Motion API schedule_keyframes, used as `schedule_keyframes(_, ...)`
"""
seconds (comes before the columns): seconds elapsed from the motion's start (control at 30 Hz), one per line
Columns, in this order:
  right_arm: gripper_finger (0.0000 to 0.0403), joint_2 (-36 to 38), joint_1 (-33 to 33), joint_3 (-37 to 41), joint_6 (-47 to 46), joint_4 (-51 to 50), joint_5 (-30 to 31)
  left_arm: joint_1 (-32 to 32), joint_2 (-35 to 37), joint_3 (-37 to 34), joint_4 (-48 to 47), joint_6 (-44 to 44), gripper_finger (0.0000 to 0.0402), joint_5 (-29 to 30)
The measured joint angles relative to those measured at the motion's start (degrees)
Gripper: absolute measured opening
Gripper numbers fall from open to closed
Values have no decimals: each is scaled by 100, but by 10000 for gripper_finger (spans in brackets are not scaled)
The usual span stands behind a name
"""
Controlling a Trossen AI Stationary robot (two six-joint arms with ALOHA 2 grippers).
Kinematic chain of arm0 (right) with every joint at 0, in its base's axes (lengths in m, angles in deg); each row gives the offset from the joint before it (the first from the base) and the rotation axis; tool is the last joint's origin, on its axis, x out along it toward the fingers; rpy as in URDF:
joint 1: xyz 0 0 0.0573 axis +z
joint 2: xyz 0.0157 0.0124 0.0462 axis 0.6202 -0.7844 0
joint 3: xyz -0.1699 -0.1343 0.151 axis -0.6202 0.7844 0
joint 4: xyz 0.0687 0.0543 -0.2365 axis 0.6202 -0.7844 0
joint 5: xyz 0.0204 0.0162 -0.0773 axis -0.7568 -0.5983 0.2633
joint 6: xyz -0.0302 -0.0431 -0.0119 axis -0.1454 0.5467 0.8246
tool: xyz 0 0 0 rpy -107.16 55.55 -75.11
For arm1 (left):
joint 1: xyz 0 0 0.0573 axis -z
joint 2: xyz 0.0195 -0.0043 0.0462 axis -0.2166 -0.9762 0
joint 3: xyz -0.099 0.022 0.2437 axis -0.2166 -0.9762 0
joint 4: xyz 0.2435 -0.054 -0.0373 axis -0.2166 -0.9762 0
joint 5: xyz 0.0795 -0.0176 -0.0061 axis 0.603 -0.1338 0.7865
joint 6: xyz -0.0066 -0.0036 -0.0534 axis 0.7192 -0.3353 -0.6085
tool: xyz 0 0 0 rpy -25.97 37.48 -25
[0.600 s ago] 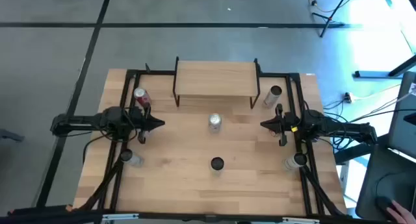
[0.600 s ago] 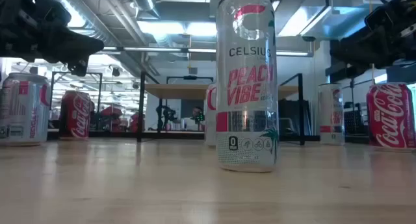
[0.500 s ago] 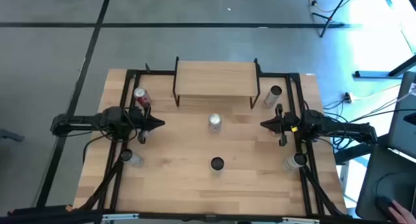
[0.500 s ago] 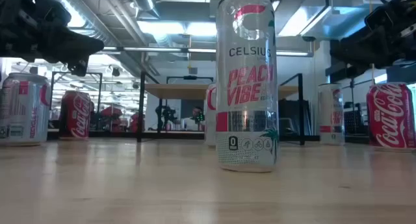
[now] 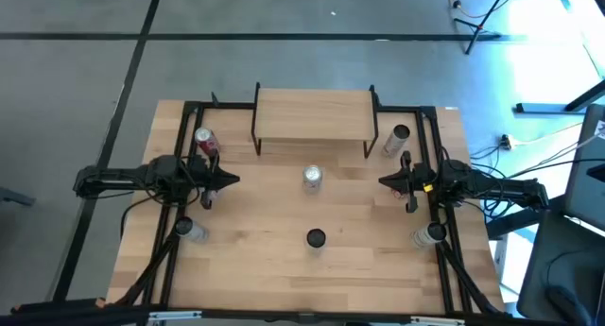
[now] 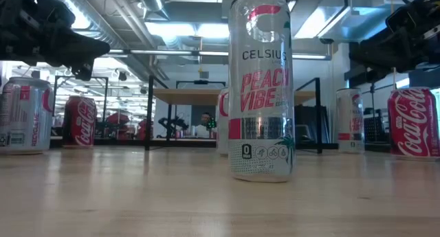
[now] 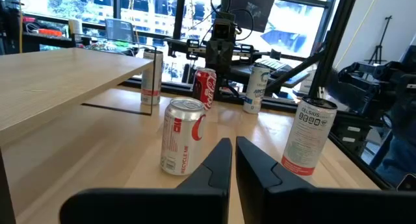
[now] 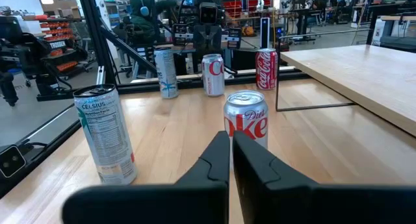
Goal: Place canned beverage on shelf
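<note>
— Wooden shelf (image 5: 313, 115) has nothing on top?
— Right. The Diet Coke can (image 5: 312, 178) stands just in front of it, between the clenched left pincer (image 5: 233, 180) and clenched right pincer (image 5: 383, 181).

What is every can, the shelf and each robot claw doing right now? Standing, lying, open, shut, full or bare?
Shelf: standing, top bare.
Diet Coke can: upright, in front of the shelf.
Celsius can: upright, near the table's front.
Red Coke can: upright, left of the shelf.
Slim can: upright, right of the shelf.
Left claw: shut, holding nothing.
Right claw: shut, holding nothing.
</note>
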Motion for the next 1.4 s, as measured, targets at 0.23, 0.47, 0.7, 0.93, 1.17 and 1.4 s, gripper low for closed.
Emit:
schedule_keyframes(0.23, 10, 0, 0, 0, 1, -1, 0, 0, 0, 0, 0, 0, 5, 0)
schedule_keyframes(0.47, 10, 0, 0, 0, 0, 1, 0, 0, 0, -1, 0, 0, 5, 0)
schedule_keyframes(0.7, 10, 0, 0, 0, 1, 2, 0, 0, -1, -1, 0, 0, 5, 0)
schedule_keyframes(0.93, 10, 0, 0, 0, -1, 4, 0, 0, 0, -2, 0, 0, 5, 0)
schedule_keyframes(1.17, 10, 1, 2, -4, 112, 744, 306, 0, -2, -2, 0, 0, 5, 0)
schedule_keyframes(1.4, 10, 0, 2, -4, 54, 1620, 400, 0, -2, -7, 321, 1, 5, 160)
